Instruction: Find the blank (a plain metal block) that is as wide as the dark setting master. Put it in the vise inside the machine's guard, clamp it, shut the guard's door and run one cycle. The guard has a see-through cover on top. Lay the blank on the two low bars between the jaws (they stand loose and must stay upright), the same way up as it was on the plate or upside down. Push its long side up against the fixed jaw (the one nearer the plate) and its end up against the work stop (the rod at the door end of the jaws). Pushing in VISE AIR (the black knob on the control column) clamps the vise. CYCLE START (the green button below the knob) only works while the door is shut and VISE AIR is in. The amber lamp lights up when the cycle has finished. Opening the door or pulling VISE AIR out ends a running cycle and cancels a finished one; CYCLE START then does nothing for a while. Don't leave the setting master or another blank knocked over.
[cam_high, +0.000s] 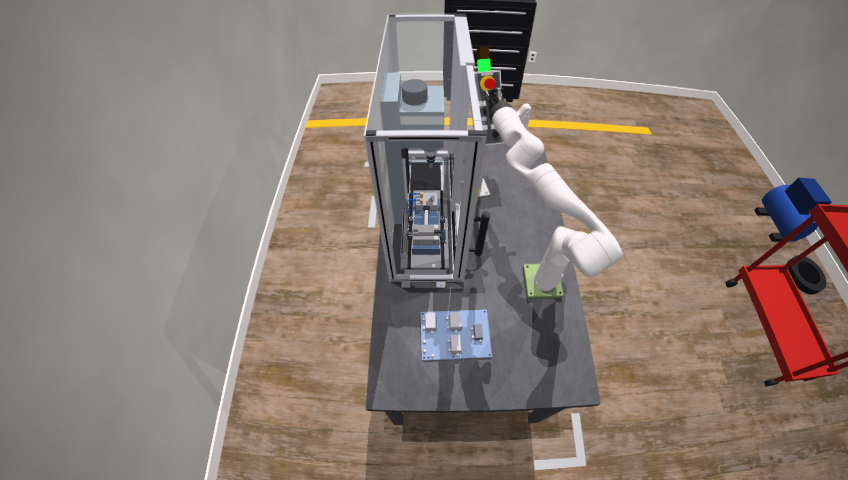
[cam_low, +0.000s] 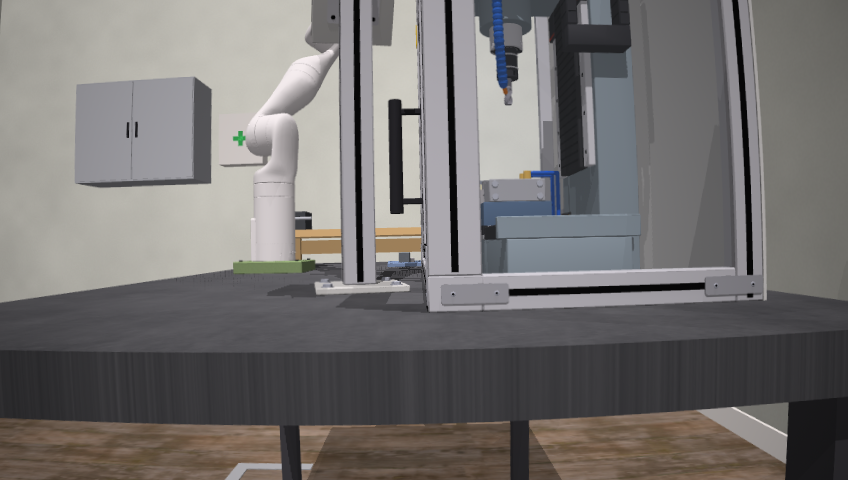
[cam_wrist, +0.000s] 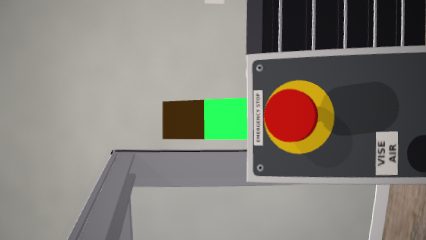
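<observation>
Saw the VISE AIR knob (cam_wrist: 418, 153) cut by wrist view's right edge; in top view, the gripper (cam_high: 490, 95) partly hidden, upper middle, fully closed, without load. Could not identify the matching blank. Found the setting master (cam_high: 477, 332) lower middle, lengthwise up-down.

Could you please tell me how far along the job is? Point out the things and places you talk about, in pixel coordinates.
Done, it seems: a blank has left the plate (cam_high: 473, 317), where one group of pins (cam_high: 424, 342) stands bare, and the guard door looks shut. I cannot confirm a blank in the vise (cam_high: 426, 230).
In hand: the shut, empty gripper (cam_high: 492, 97) is at the controls, near VISE AIR (cam_wrist: 418, 153); clamping is unclear.
Left: a finished cycle; the amber lamp (cam_high: 483, 52) (cam_wrist: 183, 120) is dark.
</observation>
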